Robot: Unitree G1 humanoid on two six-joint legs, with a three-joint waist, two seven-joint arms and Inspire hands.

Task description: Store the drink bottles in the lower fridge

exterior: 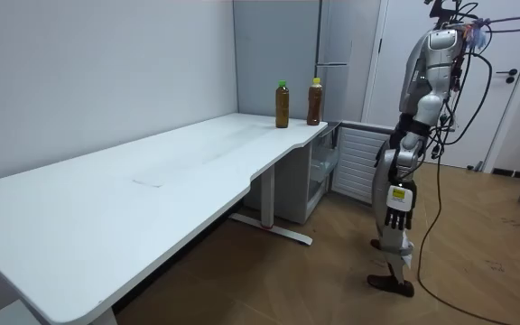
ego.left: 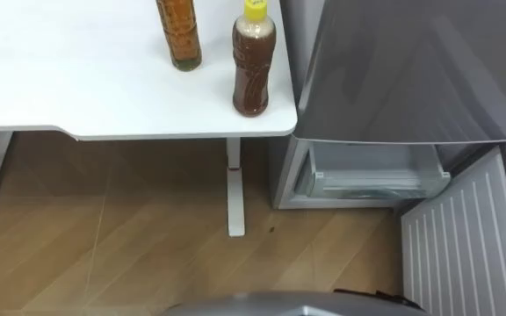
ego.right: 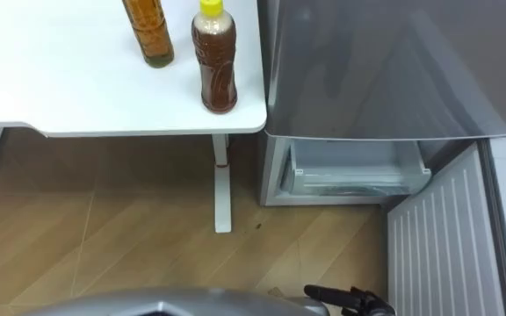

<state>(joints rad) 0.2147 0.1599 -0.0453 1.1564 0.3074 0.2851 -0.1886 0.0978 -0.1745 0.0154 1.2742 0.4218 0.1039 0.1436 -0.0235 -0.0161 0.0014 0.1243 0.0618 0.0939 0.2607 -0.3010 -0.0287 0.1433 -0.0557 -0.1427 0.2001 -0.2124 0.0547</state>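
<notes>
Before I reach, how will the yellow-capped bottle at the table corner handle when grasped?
The yellow-capped bottle is tall and narrow, close to the table corner: a sideways nudge could tip it off. It looks full, so probably heavy for its size. Its round body would likely roll if it fell.

Ahead of left hand [exterior: 397, 206]: long white desk [ego.left: 77, 88]; on corner nearest hand, yellow-capped brown plastic bottle [ego.left: 251, 66], green-capped amber plastic bottle [exterior: 282, 105] just left. Right of desk, tall grey metal fridge [ego.left: 411, 70]; lower white ribbed door [ego.left: 464, 246] open, clear plastic drawer [ego.left: 372, 171] inside.
</notes>
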